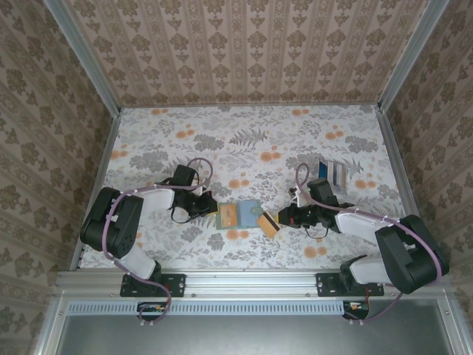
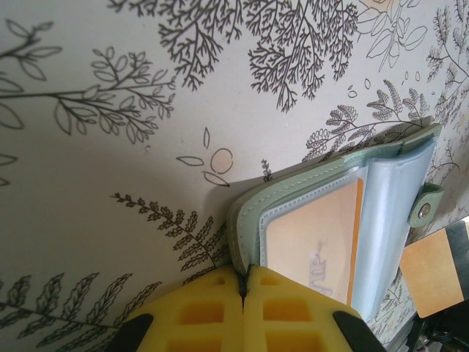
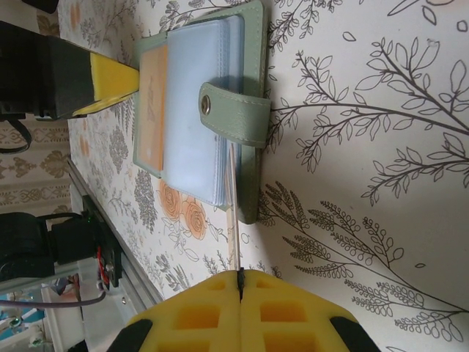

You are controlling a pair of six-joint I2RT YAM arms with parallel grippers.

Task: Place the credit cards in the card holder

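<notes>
Sage-green card holder (image 1: 247, 213), orange-tan card (image 1: 268, 225), grey-and-orange floral table (image 1: 259, 140).

The open sage-green bifold card holder (image 1: 240, 214) lies mid-counter, hemmed in on both sides. The left gripper (image 1: 213, 211) pinches its left edge with yellow fingers (image 2: 198, 312) closed, and the right gripper (image 1: 280, 220) clamps an orange-tan plastic card (image 1: 267, 224) at its right edge, so neither flank leaves passage. A small pile of cards (image 1: 332, 171) lies just behind the right arm (image 1: 355, 222). The floral-patterned counter (image 1: 244, 133) behind the holder is open up to the wallpapered walls (image 1: 244, 52). In front, a narrow strip runs to the metal rail (image 1: 244, 277).
</notes>
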